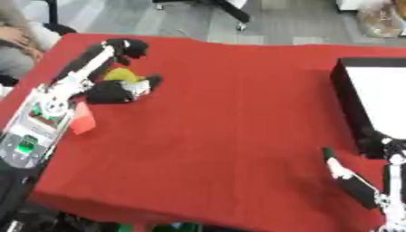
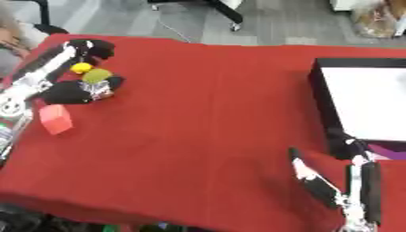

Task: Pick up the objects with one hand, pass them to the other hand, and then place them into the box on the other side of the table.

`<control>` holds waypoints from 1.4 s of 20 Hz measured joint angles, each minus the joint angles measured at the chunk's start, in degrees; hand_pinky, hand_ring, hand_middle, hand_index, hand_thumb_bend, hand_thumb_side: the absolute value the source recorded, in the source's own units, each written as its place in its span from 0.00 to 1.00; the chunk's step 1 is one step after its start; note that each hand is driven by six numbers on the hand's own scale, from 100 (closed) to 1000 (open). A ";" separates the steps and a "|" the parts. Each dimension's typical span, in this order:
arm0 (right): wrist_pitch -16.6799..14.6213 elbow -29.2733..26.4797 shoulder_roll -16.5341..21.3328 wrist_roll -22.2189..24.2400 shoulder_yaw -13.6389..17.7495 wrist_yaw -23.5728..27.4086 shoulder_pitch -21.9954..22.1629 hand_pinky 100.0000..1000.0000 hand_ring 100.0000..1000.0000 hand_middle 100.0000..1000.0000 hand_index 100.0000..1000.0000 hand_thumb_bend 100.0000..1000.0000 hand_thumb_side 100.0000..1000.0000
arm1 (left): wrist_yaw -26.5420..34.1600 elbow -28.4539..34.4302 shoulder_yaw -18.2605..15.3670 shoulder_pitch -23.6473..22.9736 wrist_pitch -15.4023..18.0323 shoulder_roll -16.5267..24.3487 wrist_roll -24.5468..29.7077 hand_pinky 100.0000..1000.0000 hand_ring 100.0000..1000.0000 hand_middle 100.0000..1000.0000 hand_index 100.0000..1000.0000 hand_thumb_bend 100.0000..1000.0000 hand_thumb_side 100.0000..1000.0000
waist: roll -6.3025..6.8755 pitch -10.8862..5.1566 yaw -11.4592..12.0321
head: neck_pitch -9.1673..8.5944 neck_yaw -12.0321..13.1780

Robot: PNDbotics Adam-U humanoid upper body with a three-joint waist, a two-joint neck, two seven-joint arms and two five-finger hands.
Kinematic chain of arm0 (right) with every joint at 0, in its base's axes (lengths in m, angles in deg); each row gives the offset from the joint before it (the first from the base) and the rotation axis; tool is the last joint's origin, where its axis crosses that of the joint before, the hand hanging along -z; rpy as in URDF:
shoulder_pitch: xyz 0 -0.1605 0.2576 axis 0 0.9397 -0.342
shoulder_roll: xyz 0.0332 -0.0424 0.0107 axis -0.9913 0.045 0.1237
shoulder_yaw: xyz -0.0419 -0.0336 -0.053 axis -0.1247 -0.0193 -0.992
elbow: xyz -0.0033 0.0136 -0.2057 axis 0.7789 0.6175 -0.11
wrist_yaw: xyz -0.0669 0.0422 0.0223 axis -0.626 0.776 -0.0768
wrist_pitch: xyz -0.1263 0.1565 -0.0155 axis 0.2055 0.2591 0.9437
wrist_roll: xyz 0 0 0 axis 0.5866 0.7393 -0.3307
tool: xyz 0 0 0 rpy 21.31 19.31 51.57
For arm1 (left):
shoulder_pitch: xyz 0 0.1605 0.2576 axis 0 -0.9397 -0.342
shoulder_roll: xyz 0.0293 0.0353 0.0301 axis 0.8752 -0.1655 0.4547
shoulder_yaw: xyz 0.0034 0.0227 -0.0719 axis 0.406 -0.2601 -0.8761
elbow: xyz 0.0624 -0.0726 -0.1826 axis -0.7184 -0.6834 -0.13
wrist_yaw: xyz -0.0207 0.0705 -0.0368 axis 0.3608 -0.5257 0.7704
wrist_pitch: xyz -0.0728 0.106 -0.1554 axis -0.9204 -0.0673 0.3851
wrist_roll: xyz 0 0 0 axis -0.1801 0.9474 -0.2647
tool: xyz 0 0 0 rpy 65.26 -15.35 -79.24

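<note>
Left hand (image 2: 75,90) at far-left of the red tablecloth (image 2: 198,113), fingers open above a yellow-green round object (image 2: 97,75) (looks like a small fruit, can't tell which). A smaller yellow ball (image 2: 81,68) sits just behind it, beside the forearm. Red block (image 2: 55,119) lies near, toward the table's front edge. Right hand (image 2: 349,181) idle at lower right, fingers half bent, holding nothing. Black box (image 2: 319,97) with white interior on the right side, well apart from the objects.
</note>
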 measured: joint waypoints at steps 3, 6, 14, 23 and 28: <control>-0.09 0.05 0.01 -0.08 0.01 -0.06 0.08 0.51 0.51 0.50 0.73 0.49 0.31 | -3.29 -4.64 -0.44 -0.38 -2.79 4.68 2.44 0.81 0.74 0.74 0.89 0.51 0.47 | -0.05 -0.16 -0.37 | 0.00 -0.14; -0.18 0.05 -0.06 0.00 -0.11 -0.06 0.04 0.51 0.51 0.50 0.73 0.49 0.31 | -14.15 -10.89 -0.46 2.20 -3.17 12.12 6.80 0.83 0.76 0.76 0.90 0.53 0.46 | -1.32 -0.16 -1.26 | 0.00 0.27; -0.33 0.05 -0.13 0.17 -0.14 0.02 0.02 0.51 0.51 0.50 0.73 0.49 0.31 | -26.62 -21.11 -1.03 6.45 0.89 13.88 13.01 0.84 0.79 0.78 0.91 0.55 0.37 | -1.33 -0.16 -1.48 | 0.00 0.46; -0.35 0.05 -0.24 0.19 -0.29 0.12 -0.21 0.51 0.51 0.50 0.73 0.49 0.31 | -22.24 -24.94 0.03 7.58 3.91 11.95 20.55 0.83 0.76 0.76 0.88 0.50 0.35 | -1.33 -0.16 -1.72 | 0.00 0.46; -0.36 0.05 -0.34 0.20 -0.43 0.14 -0.25 0.51 0.51 0.50 0.73 0.49 0.31 | -23.04 -25.96 0.35 7.32 3.50 11.32 21.74 0.82 0.75 0.74 0.87 0.48 0.32 | -1.36 -0.16 -1.73 | 0.00 0.46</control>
